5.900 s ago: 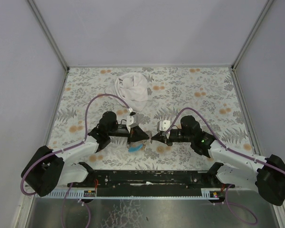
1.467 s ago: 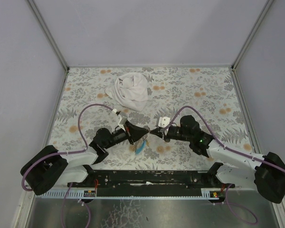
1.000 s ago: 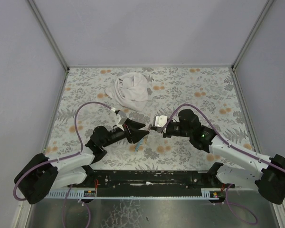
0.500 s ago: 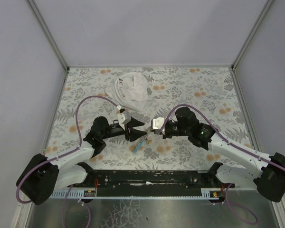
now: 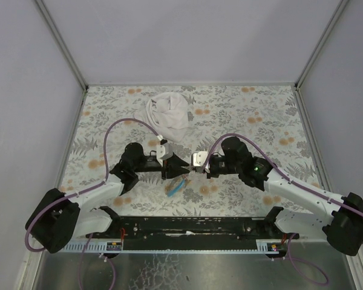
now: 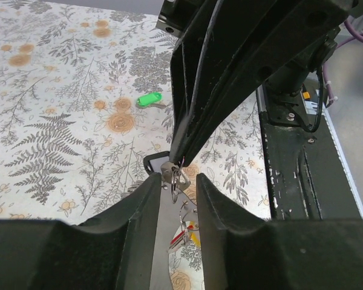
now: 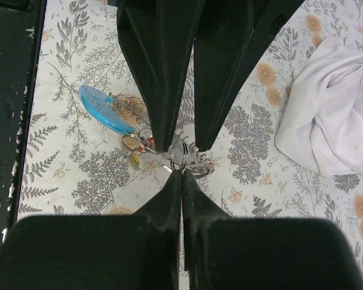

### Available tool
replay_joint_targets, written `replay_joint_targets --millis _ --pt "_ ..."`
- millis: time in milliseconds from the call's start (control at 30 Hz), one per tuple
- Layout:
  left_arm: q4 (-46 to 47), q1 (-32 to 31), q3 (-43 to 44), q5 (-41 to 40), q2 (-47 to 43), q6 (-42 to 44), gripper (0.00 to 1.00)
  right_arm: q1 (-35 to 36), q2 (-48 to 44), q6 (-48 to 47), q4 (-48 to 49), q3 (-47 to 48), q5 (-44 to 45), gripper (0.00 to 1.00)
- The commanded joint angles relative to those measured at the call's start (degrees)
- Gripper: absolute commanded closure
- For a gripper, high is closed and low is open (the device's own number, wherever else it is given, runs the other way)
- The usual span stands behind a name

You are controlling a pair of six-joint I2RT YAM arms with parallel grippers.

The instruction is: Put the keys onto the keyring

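The keyring's thin metal ring (image 7: 180, 154) is pinched at the tips of my shut right gripper (image 7: 181, 172). My left gripper (image 6: 175, 181) is slightly open, its fingers (image 6: 133, 229) on either side of the ring (image 6: 175, 176). The two grippers meet tip to tip above the table (image 5: 184, 168). A second ring with the red and yellow keys (image 6: 187, 232) hangs below. The light-blue piece (image 7: 103, 109) lies or hangs just beyond, also in the top view (image 5: 175, 187). A green key (image 6: 149, 98) lies loose on the table. The grey strap is in view below the grippers.
A crumpled white cloth (image 5: 169, 115) lies on the flowered table (image 5: 260, 121) behind the grippers, also in the right wrist view (image 7: 333, 115). The black base rail (image 5: 187, 226) runs along the near edge. Grey walls close in the left, right and back.
Since about a second ago both grippers have shifted slightly and stayed tip to tip around the ring. The left arm's elbow has swung back. In the last half second the left gripper has moved right and mostly closed.
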Motion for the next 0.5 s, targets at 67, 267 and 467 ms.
replay_joint_targets --millis 67,267,467 --pt "-1.59 0.23 2.37 3.57 1.75 1.25 0.74 0.73 -0.04 -0.29 2.04 3.68 -1.63 1.0" --pt "-2.77 0.14 3.2 4.09 3.1 1.51 0.75 0.76 -0.18 -0.1 2.14 3.67 -1.7 1.0" --pt "-2.13 0.05 3.38 4.19 3.35 0.77 0.92 0.83 -0.4 0.06 2.23 3.46 -1.56 1.0"
